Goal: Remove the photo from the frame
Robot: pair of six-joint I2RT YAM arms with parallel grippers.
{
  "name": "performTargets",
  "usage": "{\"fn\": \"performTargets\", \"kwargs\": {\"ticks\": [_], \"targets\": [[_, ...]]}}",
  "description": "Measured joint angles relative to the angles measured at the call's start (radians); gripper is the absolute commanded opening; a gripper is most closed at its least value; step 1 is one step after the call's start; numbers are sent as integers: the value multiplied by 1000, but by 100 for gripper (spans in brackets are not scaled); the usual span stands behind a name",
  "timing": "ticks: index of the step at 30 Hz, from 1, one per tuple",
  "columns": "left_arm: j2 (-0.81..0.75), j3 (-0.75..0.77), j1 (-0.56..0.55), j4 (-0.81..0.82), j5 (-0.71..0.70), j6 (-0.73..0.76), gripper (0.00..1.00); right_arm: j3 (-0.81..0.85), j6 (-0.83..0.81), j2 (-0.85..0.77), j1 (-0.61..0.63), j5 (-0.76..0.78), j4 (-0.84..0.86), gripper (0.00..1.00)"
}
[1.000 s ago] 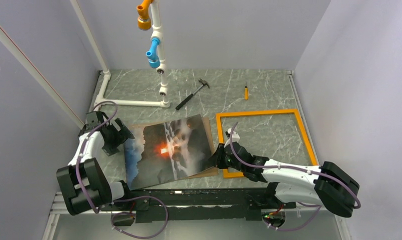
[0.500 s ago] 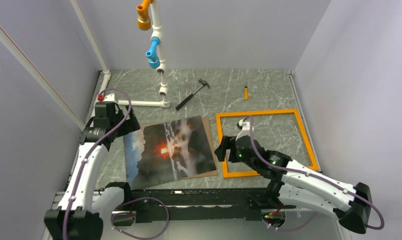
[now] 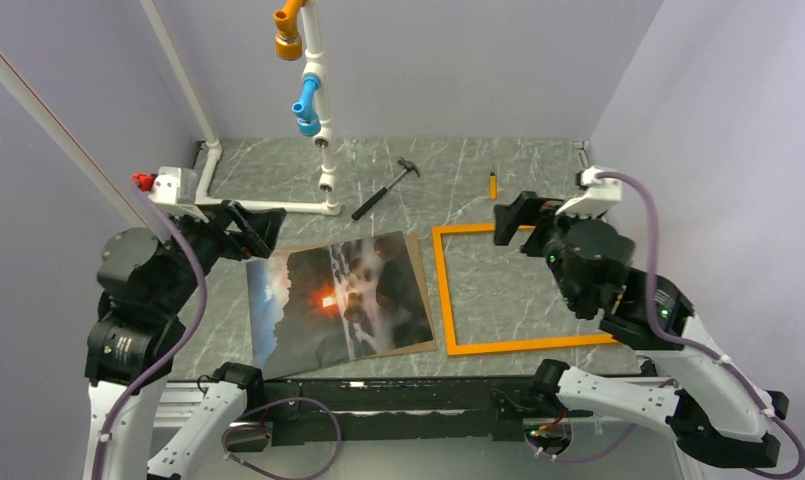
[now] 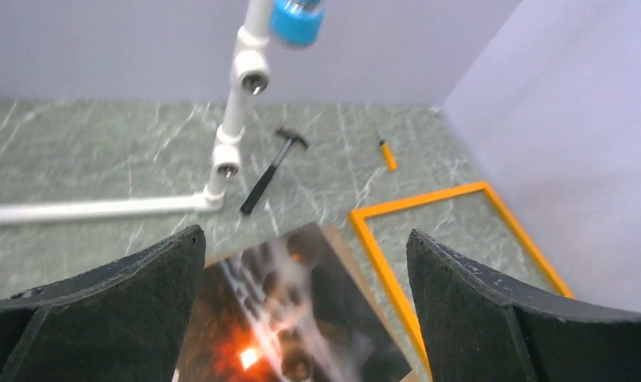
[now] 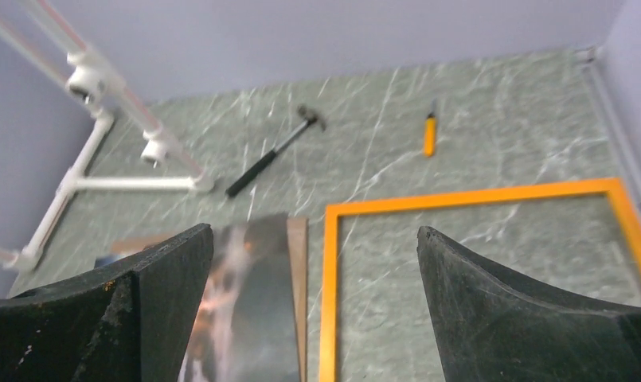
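The photo (image 3: 338, 300), a dark print with an orange glow on a brown board, lies flat on the table to the left of the frame (image 3: 518, 346). The frame is a hollow orange border with bare table inside. My left gripper (image 3: 261, 230) hangs open above the photo's far left corner, touching nothing. High over the frame's far edge, my right gripper (image 3: 508, 222) is open and empty. In the left wrist view the photo (image 4: 301, 318) and frame (image 4: 381, 263) show between the fingers of that gripper (image 4: 305, 235). The right wrist view has the photo (image 5: 253, 302) and frame (image 5: 329, 294) below its gripper (image 5: 314, 231).
A white pipe structure (image 3: 323, 140) with blue and orange fittings stands at the back left. A hammer (image 3: 386, 188) and a small orange tool (image 3: 493, 186) lie behind the photo and frame. Walls close in the left, back and right sides.
The right gripper opened and let go of the photo's right edge, then rose and pulled back over the frame. The left arm also lifted up. The photo settled flat.
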Motion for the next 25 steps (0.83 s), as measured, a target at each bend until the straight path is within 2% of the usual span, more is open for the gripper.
{"fn": "performTargets", "kwargs": {"ticks": [5, 11, 18, 25], "targets": [[-15, 71, 0, 66, 41, 14, 99, 95, -99, -13, 0, 139, -17, 100], [-46, 84, -1, 110, 34, 64, 99, 124, -195, -18, -1, 232, -14, 100], [-44, 86, -1, 123, 24, 99, 99, 124, -248, -28, -1, 265, -2, 100], [-36, 105, -1, 122, 23, 132, 99, 163, -203, -23, -1, 235, -40, 100]]}}
